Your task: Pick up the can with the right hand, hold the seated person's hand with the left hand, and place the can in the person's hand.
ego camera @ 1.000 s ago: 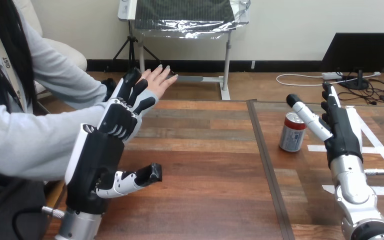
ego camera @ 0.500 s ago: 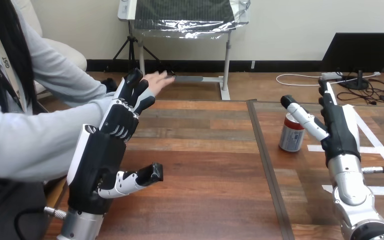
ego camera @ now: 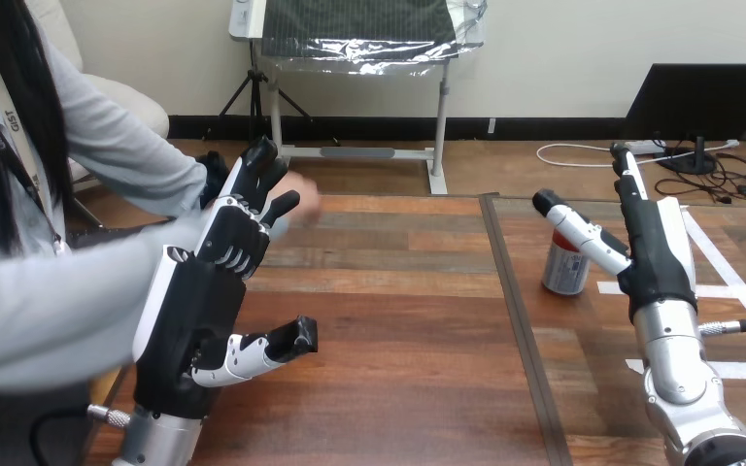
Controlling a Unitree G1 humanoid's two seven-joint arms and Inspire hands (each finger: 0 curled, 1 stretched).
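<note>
Can [ego camera: 564,270] stands upright toward the tabletop's [ego camera: 398,291] far right edge, just beside the right hand [ego camera: 653,248], whose fingers are straight. Judged light, rigid, smooth and dentable: grip mid-wall. Left hand [ego camera: 199,311] is spread beside the person's hand [ego camera: 298,200].

My right hand [ego camera: 656,254] shifts left and farther across the table, fingers straight and spread. Its thumb now crosses in front of the top of the can [ego camera: 563,274]; a second ago that top showed clear. The person's hand [ego camera: 301,201] pulls back from its forward reach. It is blurred now, lower, and sits just past the fingertips of my left hand [ego camera: 194,316].
</note>
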